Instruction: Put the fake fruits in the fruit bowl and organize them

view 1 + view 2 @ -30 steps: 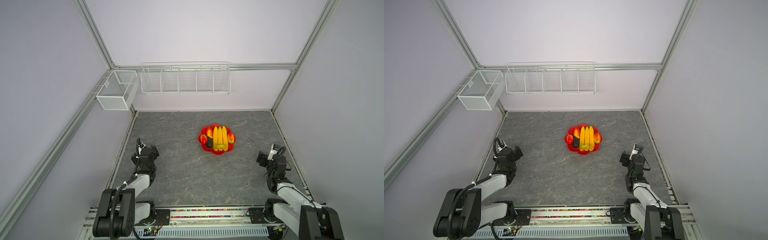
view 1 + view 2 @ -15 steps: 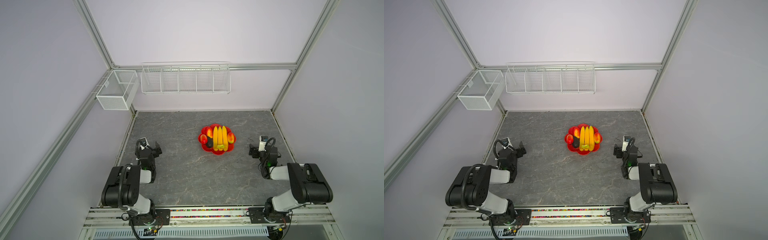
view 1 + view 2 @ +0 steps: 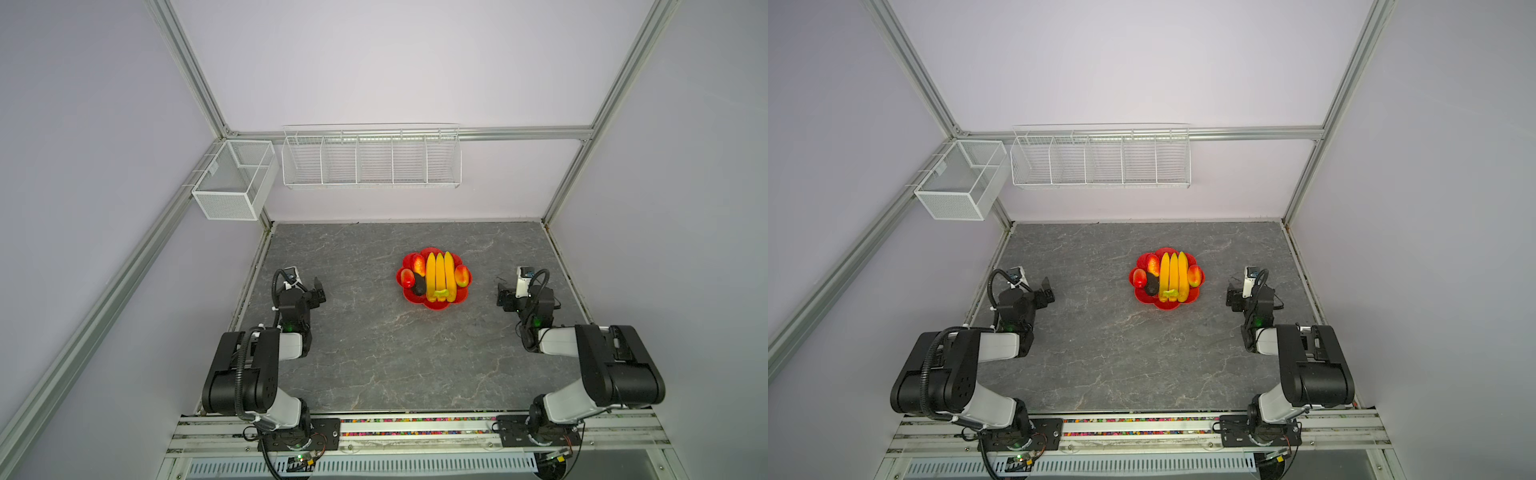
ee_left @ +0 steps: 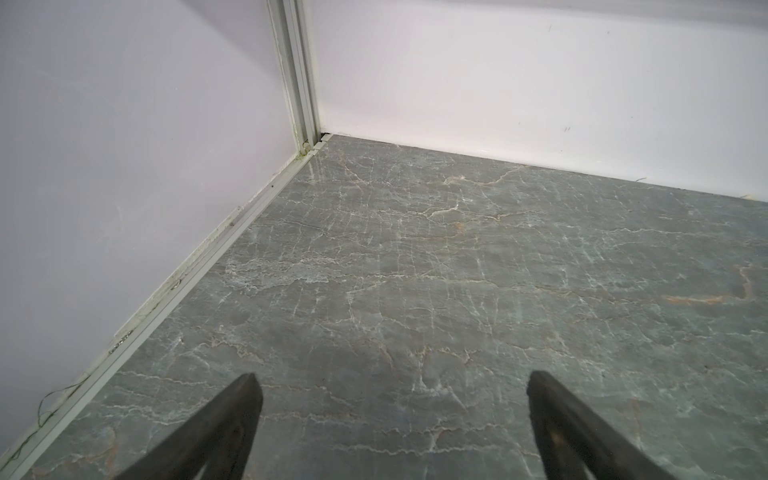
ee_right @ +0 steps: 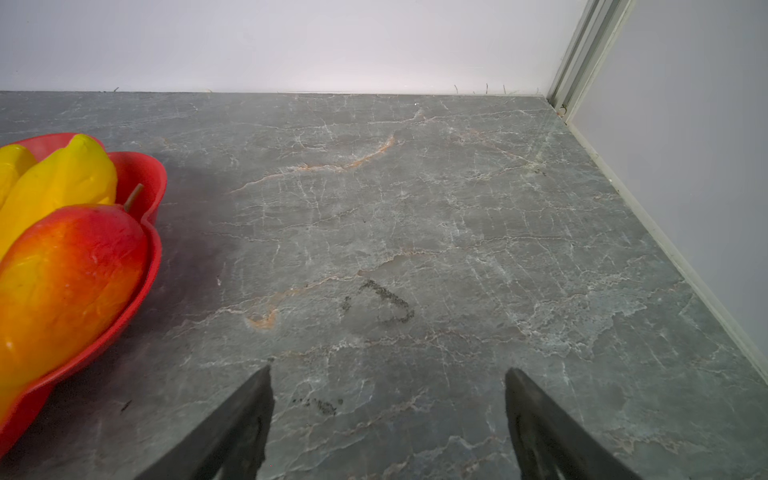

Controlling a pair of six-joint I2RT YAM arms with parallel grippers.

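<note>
Bananas (image 3: 439, 276), mangoes (image 3: 461, 276), avocado (image 3: 419, 287) all sat in bowl (image 3: 432, 306); I judged placing done. Left gripper (image 4: 390, 380), right gripper (image 5: 388, 374) gaped wide, empty. Next: only check arrangement, else stop.

My left gripper (image 4: 390, 380): jaws spread wide.
My right gripper (image 5: 388, 374): jaws spread apart.
My arms: both folded, elbows raised.

Bananas (image 3: 439, 276) lie in the bowl (image 3: 434, 307), mangoes (image 3: 461, 276) flanking.

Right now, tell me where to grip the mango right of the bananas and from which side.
Take the mango end to end, from above with the right gripper: bananas crowd one long side and the bowl rim the other, likely leaving its ends free.
</note>
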